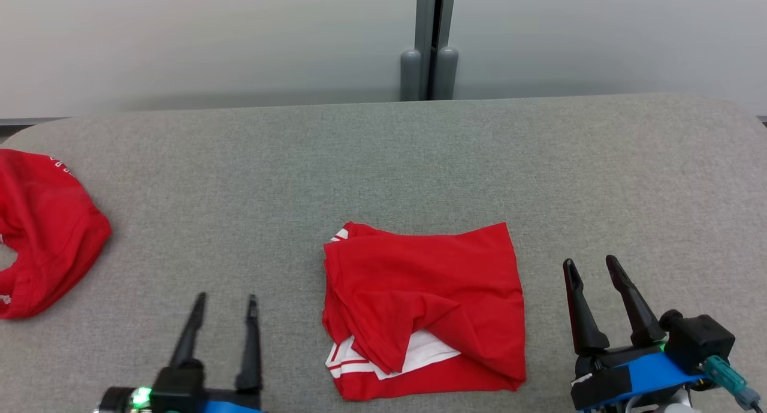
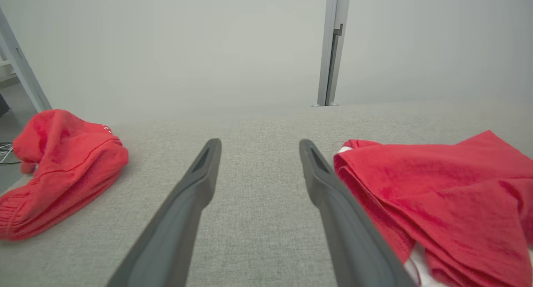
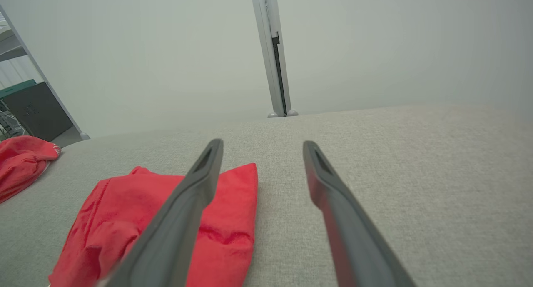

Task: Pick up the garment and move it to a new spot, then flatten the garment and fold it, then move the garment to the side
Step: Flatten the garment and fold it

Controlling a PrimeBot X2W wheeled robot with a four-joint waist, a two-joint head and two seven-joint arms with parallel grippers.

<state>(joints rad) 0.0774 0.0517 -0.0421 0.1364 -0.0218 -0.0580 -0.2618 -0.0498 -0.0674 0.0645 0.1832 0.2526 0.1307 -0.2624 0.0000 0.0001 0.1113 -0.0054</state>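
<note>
A red garment with white trim [image 1: 422, 308] lies folded into a rough square on the grey table [image 1: 383, 161], near its front edge at the middle. It reappears at the right of the left wrist view [image 2: 441, 195] and at the lower left of the right wrist view [image 3: 166, 233]. My left gripper [image 1: 226, 302] [image 2: 259, 147] hangs open just left of the garment, nothing between its fingers. To the garment's right, my right gripper [image 1: 591, 268] [image 3: 262, 147] is also open and holds nothing. Neither gripper touches the cloth.
A second red garment [image 1: 42, 233] lies crumpled at the table's left edge, also seen as a red heap [image 2: 58, 170] and a red bundle [image 3: 21, 162]. A pale wall with a grey post [image 1: 430, 41] stands behind the table.
</note>
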